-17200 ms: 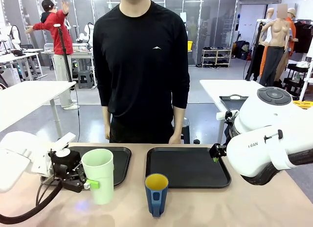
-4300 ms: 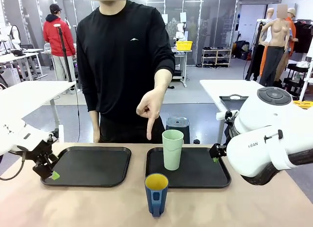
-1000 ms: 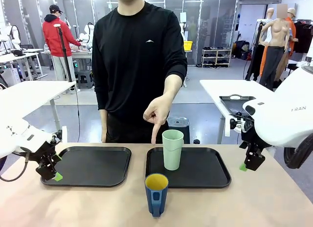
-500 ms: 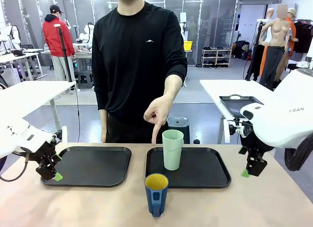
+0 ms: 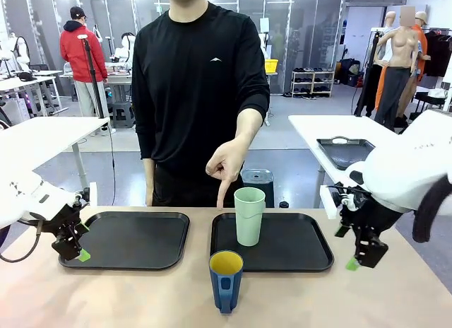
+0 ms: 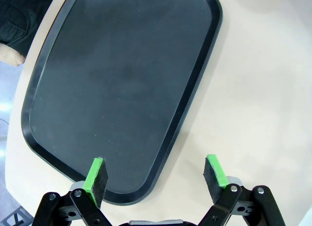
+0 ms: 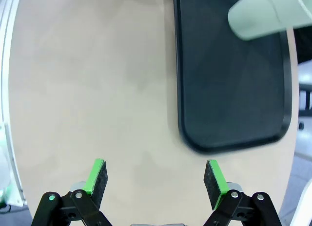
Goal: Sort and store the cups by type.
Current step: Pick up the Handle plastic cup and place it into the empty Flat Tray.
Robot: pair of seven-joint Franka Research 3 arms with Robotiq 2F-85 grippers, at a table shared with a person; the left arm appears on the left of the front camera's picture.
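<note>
I am moving the right hand [image 5: 358,260] level beside the right tray [image 5: 314,257], jaws wide and empty. The mint tumbler [image 5: 248,216] is standing on that tray; the blue cup [image 5: 226,280] is waiting on the surface [image 5: 395,300], likely next. The left hand [image 5: 75,251] is idling open.

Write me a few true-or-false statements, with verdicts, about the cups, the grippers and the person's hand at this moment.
1. The mint-green tumbler stands upright on the right tray. True.
2. The blue cup lies on its side. False: it stands upright on the table, in front of the trays.
3. The right gripper is shut on the blue cup. False: it is open and holds nothing, over bare table beside the right tray.
4. The person's hand points a finger downward beside the tumbler. True.
5. The left gripper is open. True.
</note>
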